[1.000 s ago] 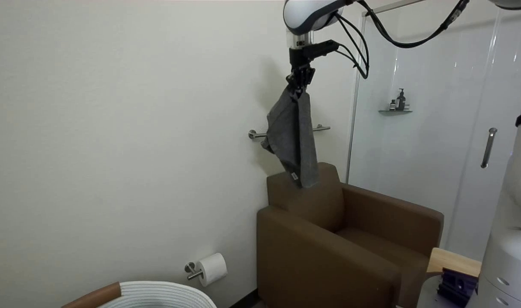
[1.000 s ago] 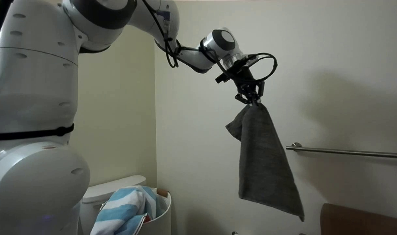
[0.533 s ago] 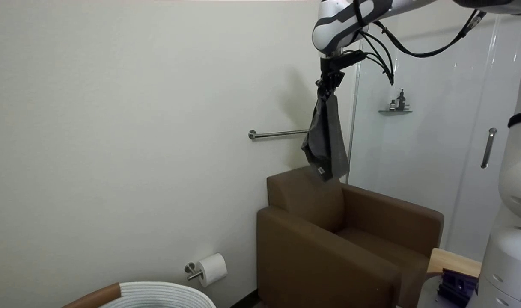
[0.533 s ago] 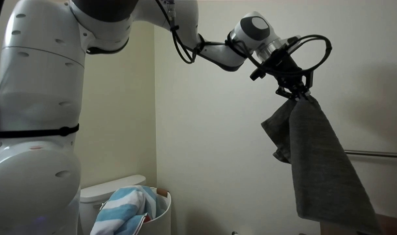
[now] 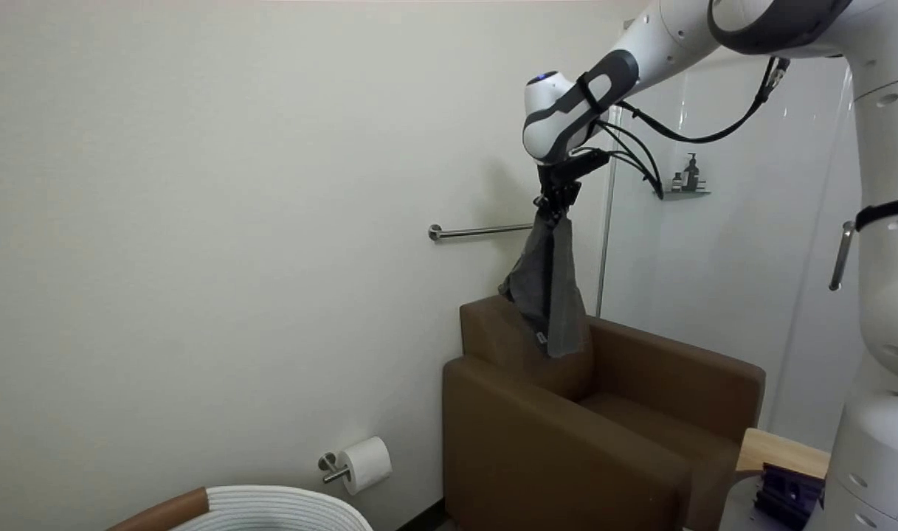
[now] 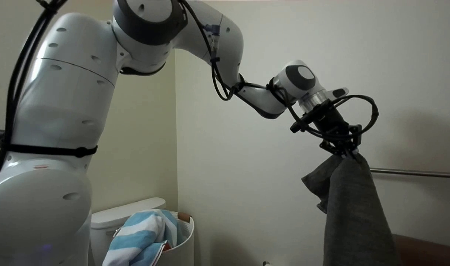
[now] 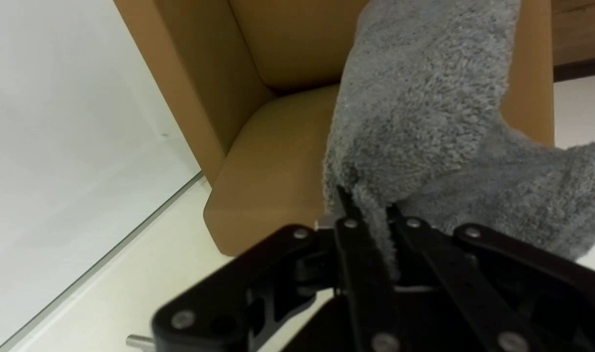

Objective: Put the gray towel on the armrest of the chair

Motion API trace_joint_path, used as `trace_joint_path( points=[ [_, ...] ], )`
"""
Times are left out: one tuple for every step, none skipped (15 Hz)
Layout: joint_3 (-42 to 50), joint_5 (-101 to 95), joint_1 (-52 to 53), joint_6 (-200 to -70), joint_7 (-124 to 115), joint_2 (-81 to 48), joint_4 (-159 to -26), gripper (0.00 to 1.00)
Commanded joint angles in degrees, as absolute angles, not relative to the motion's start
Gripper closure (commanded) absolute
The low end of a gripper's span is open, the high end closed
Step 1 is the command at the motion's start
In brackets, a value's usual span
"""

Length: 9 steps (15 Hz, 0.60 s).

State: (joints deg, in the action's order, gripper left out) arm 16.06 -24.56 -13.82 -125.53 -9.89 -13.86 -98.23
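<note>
- No word, brand or number can be read.
- The gray towel (image 5: 559,287) carries a pale label (image 5: 541,338) near its six o'clock edge, in an exterior view; it is too small for reading.

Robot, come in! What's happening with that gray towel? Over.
Fingers shut on gray towel. It's hanging, not yet laid on the armrest. Nothing obviously blocking.

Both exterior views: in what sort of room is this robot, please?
Most likely a bathroom: the exterior views show a toilet paper roll on a wall holder, what looks like a toilet tank, and a glassed-in area, probably a shower, with bottles on a small shelf.
</note>
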Motion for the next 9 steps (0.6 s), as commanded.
trace_joint_path(
  points=[
    [16.6,-26.2,-12.6,-126.5,-13.7,-16.1,-99.6,0.93],
    [16.4,-24.3,-13.3,-125.7,-11.1,-16.1,-98.5,0.93],
    [16.4,-24.3,-13.1,-125.7,-11.3,-16.8,-98.5,0.89],
    [16.4,-24.3,-13.0,-125.7,-11.3,-17.1,-98.4,0.89],
    [16.4,-24.3,-13.0,-125.7,-11.3,-17.1,-98.3,0.89],
    [16.5,-24.3,-13.0,-125.7,-11.3,-17.0,-98.1,0.93],
    [16.5,-23.9,-13.1,-125.6,-11.4,-17.1,-97.7,0.93],
    [16.5,-23.4,-13.3,-125.5,-11.4,-17.2,-97.4,0.93],
    [16.7,-23.0,-13.6,-125.3,-11.5,-17.4,-96.8,0.93]
  ],
)
